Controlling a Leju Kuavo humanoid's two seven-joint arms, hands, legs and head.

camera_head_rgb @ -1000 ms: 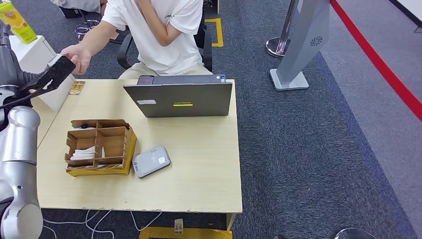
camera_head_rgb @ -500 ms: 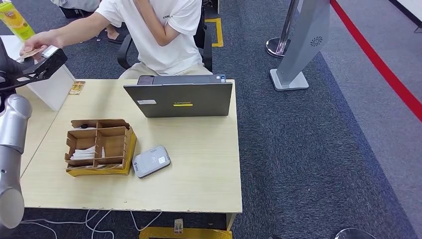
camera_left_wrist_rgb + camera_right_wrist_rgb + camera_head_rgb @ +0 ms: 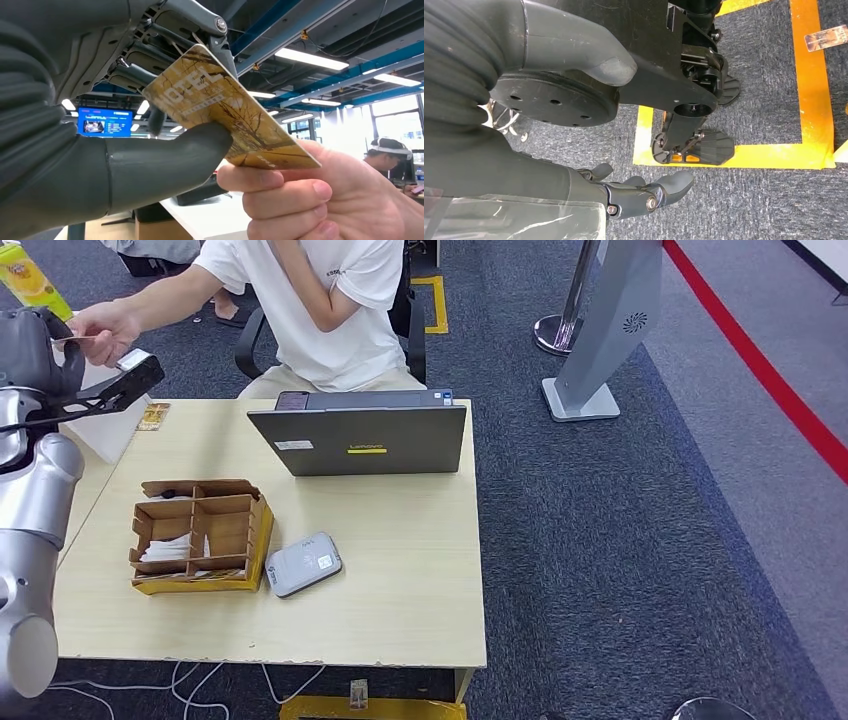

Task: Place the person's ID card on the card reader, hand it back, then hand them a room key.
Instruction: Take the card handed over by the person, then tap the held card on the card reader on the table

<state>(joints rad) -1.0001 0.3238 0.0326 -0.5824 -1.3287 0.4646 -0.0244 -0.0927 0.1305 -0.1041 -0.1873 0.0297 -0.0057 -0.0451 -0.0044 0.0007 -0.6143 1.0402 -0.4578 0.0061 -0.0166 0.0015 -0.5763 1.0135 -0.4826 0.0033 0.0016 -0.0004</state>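
Gold room key [image 3: 227,117] sits pinched in my left hand [image 3: 150,150] while the person's hand [image 3: 320,200] grips its far edge; I risk tugging if I hold on.

The room key [image 3: 227,117] is golden-brown with a pattern of bare tree branches and pale "HOTEL" lettering, pinched by the dark grey left robot hand [image 3: 150,150]. At centre frame the counter [image 3: 400,570] is pale wood. On it sit a grey laptop [image 3: 360,438] with a yellow stripe, a light grey card reader [image 3: 303,563], and a brown cardboard box [image 3: 200,535] with a yellow base. The person's shirt [image 3: 330,300] is white. The carpet [image 3: 620,540] is dark blue-grey with a red line [image 3: 760,360] at upper right.
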